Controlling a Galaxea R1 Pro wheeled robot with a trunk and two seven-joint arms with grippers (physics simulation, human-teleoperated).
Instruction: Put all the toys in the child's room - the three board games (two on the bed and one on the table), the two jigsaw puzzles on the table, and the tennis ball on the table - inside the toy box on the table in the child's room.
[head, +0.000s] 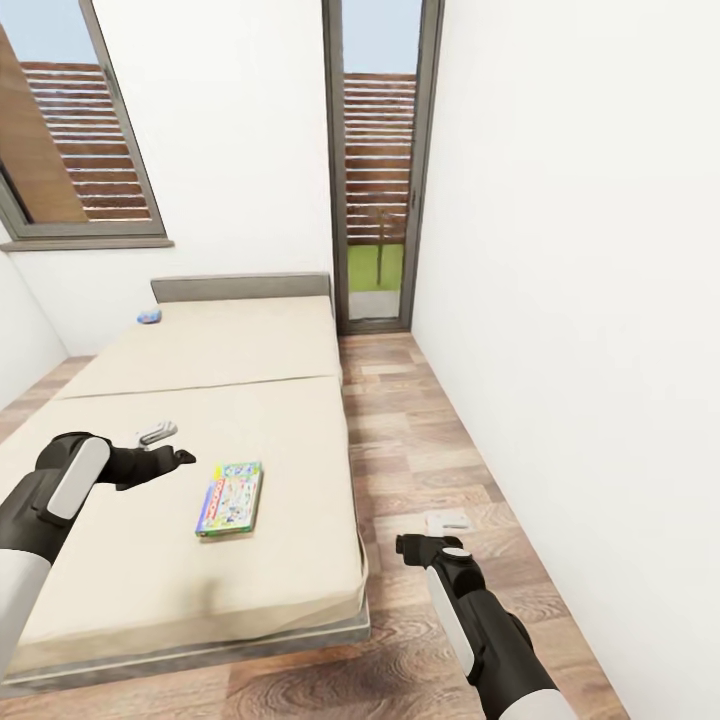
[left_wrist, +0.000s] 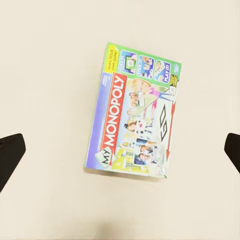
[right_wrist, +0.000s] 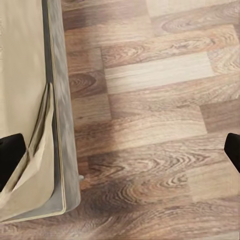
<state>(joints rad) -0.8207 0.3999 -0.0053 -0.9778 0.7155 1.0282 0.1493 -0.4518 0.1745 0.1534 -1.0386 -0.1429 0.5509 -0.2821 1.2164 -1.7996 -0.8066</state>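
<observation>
Green board game flat on bed, at 3 o'clock of left gripper. Left jaws apart, empty. Right gripper above floor, jaws apart.

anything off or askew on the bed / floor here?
Minor only. The green board game lies flat on the bed but skewed to the mattress edges. The mattress cover's near corner hangs loose over the frame. A small blue item sits by the headboard, too small to identify. No spills or damage.
</observation>
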